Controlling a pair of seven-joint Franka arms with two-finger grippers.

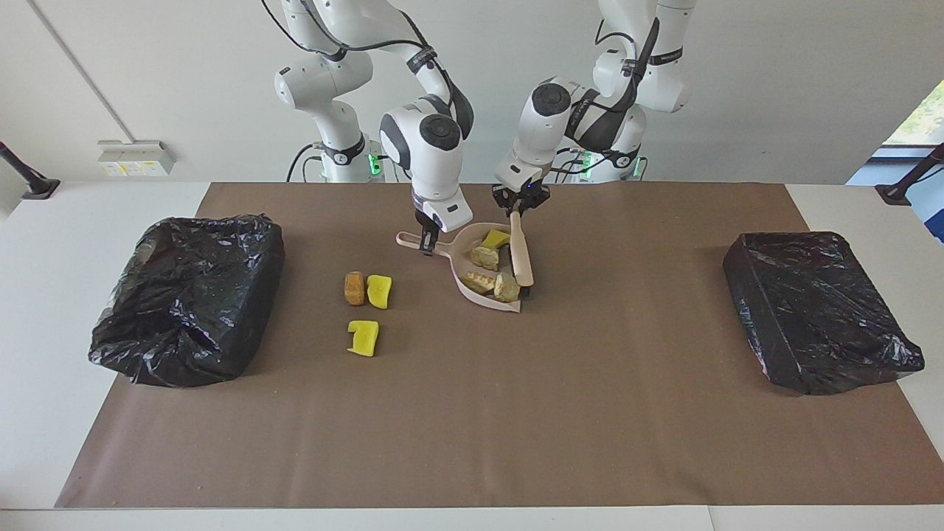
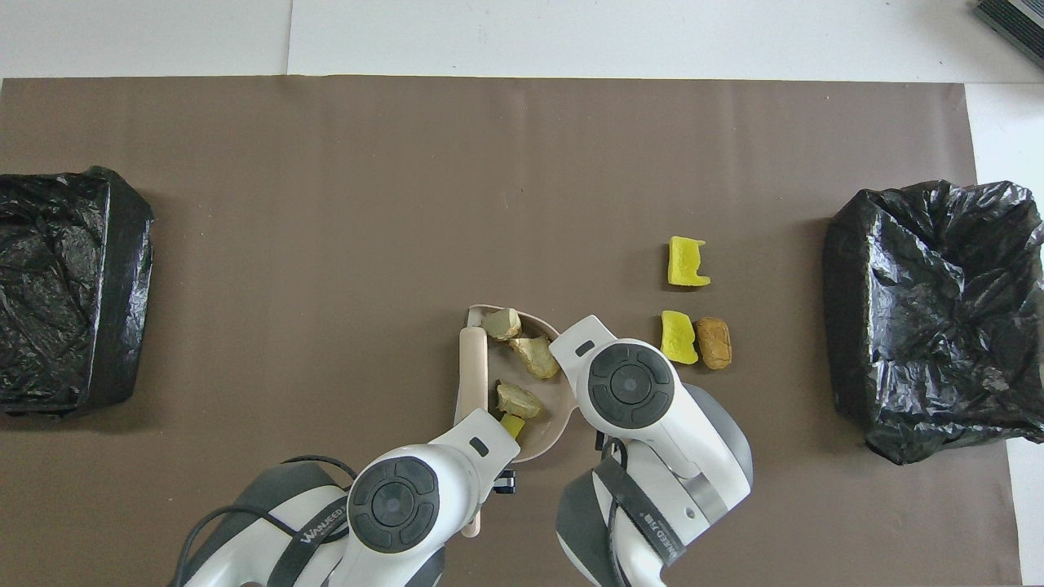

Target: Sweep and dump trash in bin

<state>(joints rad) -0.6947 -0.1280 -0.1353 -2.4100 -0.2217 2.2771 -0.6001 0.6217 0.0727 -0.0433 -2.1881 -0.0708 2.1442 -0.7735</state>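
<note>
Facing view: the right gripper (image 1: 427, 243) is down at the dustpan's (image 1: 463, 274) handle, its jaws clamped on it. The left gripper (image 1: 521, 203) holds the top of the brush (image 1: 521, 258) handle, jaws shut round it; the brush lies along the pan's edge toward the left arm's end, its head at the pan's open lip. Both tools rest on the brown mat (image 1: 516, 413) that covers the tabletop. Four pieces of trash (image 1: 485, 257) sit in the pan: three beige chunks and one yellow sponge bit. Three more lie loose on the mat toward the right arm's end: a brown chunk (image 1: 355, 287) touching a yellow bit (image 1: 379, 290), and another yellow bit (image 1: 363, 337) farther from the robots. A black-bagged bin (image 1: 188, 295) stands at the right arm's end, another (image 1: 815, 310) at the left arm's end.
</note>
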